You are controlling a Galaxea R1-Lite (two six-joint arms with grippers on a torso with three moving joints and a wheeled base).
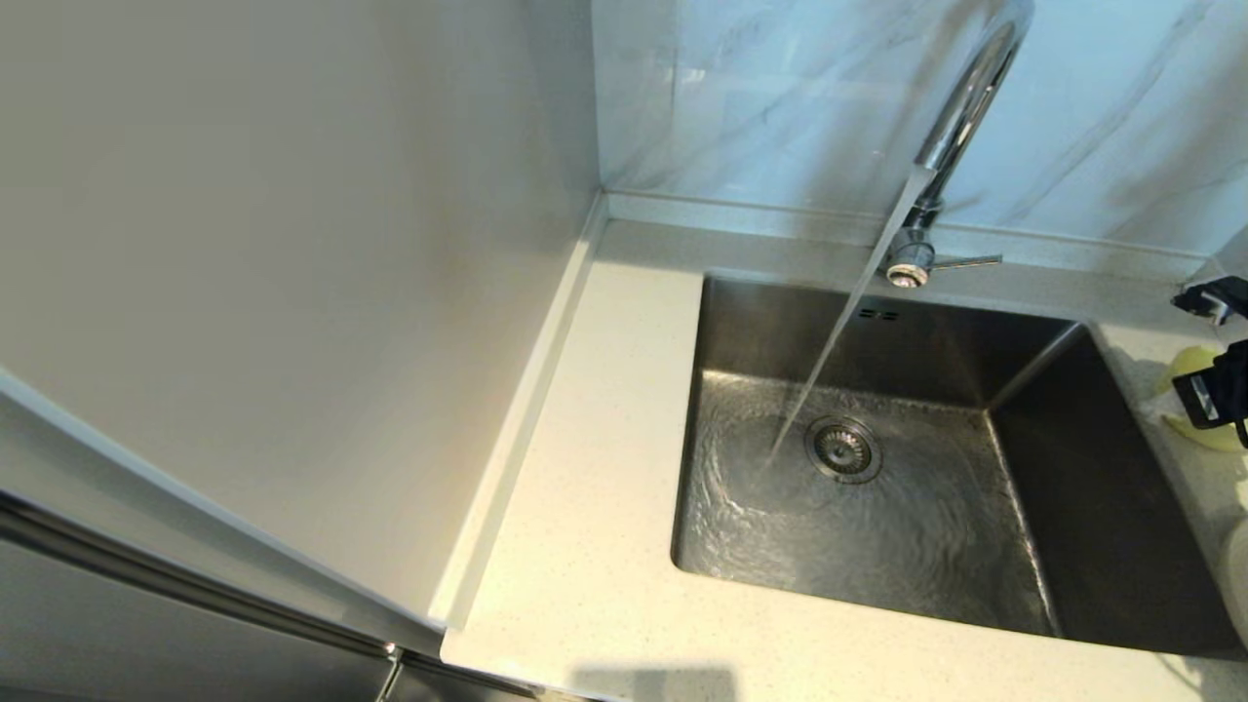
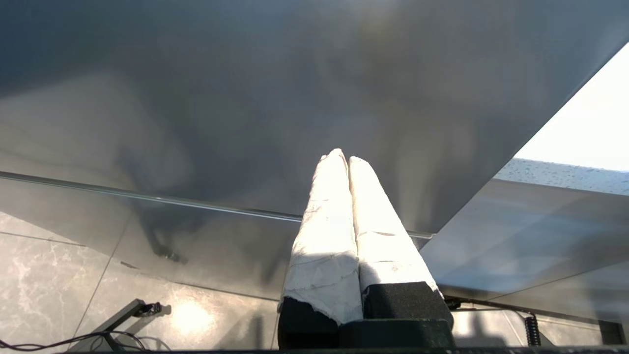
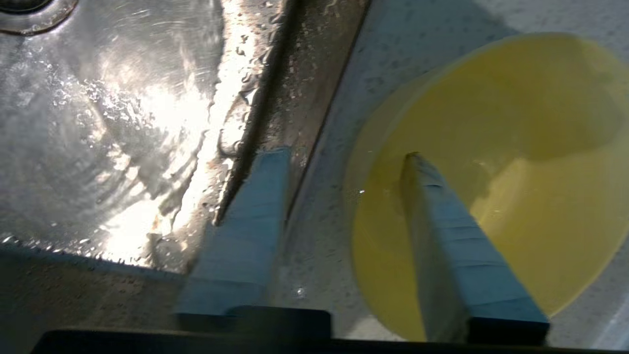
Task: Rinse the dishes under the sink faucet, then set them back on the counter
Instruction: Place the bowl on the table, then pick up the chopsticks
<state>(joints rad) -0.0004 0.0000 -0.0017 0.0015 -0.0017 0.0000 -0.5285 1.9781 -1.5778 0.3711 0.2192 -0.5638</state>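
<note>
though upright, bowl (image 3: 491,162) beside sink (image 3: 123,123)

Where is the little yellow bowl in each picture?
Head view: the yellow bowl sits at the far right edge, on the counter beside the sink.
Left wrist view: not in it.
Right wrist view: it fills the right side, one right end effector finger inside it.
Shared landmark: the sink's edge.

Left claw (image 2: 344,158) with white wrapped fingers on black mounts, right claw (image 3: 344,155) with pale blue-grey wedge fingers
</note>
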